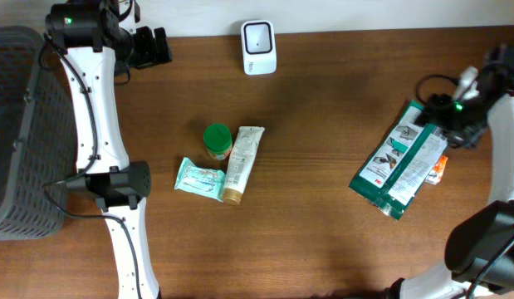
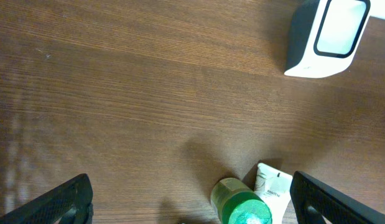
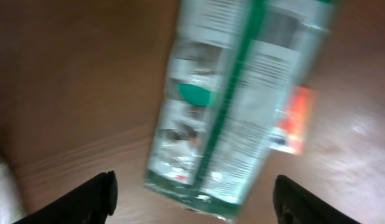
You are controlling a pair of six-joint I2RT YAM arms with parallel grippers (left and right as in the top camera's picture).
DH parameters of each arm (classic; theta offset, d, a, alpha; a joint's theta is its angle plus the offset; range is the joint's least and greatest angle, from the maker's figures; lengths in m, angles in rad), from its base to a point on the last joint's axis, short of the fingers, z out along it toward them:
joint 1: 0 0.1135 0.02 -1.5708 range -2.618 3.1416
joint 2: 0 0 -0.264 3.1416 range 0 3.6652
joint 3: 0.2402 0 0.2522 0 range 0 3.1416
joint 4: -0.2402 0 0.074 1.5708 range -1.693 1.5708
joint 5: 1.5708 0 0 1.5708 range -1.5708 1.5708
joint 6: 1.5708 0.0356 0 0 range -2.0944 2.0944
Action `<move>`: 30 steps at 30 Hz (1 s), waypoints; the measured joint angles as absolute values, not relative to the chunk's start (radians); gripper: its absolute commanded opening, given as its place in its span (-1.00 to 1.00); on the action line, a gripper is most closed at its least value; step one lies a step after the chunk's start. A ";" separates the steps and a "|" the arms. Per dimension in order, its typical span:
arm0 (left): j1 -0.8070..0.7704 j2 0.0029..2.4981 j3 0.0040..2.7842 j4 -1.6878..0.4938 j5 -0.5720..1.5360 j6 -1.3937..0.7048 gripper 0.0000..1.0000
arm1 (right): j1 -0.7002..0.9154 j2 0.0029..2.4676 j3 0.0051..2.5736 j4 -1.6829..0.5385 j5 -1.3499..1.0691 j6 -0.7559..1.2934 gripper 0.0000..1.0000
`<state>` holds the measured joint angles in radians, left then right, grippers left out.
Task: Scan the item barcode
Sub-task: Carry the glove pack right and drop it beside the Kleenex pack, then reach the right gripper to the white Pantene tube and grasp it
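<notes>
Left fingers, right fingers spread wide, empty, brown wood-grain table, grey basket

**Table**: dark brown wood-grain top; carries every item below.

**Basket**: grey mesh with deep walls. Stands at the table's left edge, well apart from the other goods.

**Jar**: small, with a round green lid and an orange-toned label. Near the table's middle, touching the tube's upper end.

**Tube**: cream-white and printed, lying flat just right of the jar. Its tan cap points toward the near side.

**Wipes packet**: pale teal and flat. Lies against the tube's lower left side, below the jar.

**Sachet**: small, orange and white, at the right end. Partly tucked beneath the green-and-white pack; its print is too blurred to read.
</notes>
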<state>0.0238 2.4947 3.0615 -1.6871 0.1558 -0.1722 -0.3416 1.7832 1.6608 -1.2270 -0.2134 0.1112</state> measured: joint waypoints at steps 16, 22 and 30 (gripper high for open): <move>0.024 2.495 3.062 -1.686 0.156 -0.172 0.98 | 0.337 1.894 1.378 -0.646 -0.464 0.493 0.54; 0.024 2.495 3.062 -1.687 0.156 -0.172 0.98 | 0.474 1.985 1.331 -0.490 -0.479 0.673 0.27; 0.024 2.495 3.062 -1.687 0.156 -0.172 0.99 | 0.521 2.051 1.327 -0.464 -0.486 0.727 -0.05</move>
